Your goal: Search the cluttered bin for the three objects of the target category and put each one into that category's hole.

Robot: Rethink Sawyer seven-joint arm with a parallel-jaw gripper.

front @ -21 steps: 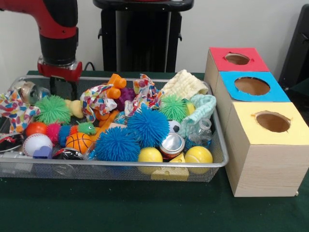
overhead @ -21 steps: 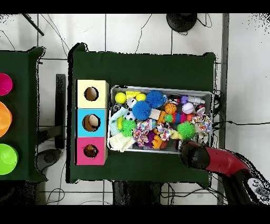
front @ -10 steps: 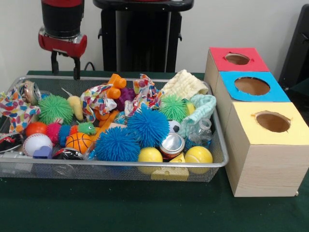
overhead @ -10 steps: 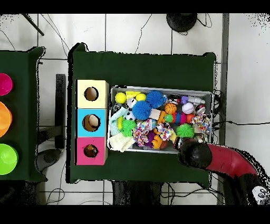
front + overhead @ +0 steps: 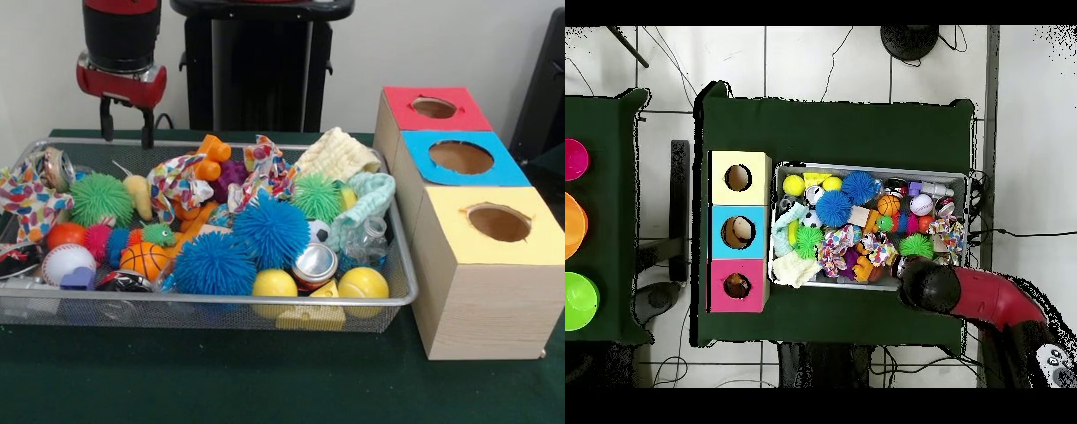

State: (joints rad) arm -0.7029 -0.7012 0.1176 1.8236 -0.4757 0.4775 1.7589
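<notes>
Hovering released and empty, tool [image 5: 128, 134]; green-clothed surface [image 5: 265, 380] below carries mesh bin [image 5: 388, 296], white tiled floor [image 5: 825, 60] around.

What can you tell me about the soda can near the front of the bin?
The can is a small silvery metal can, lying tilted so that its round end faces up and toward the camera; a red band shows round its side. It looks whole, not crushed. It sits low at the near side of the wire bin, wedged between two yellow balls, with a blue spiky ball just behind it and a clear bottle beside it. Its lower part is hidden by the clutter.
</notes>
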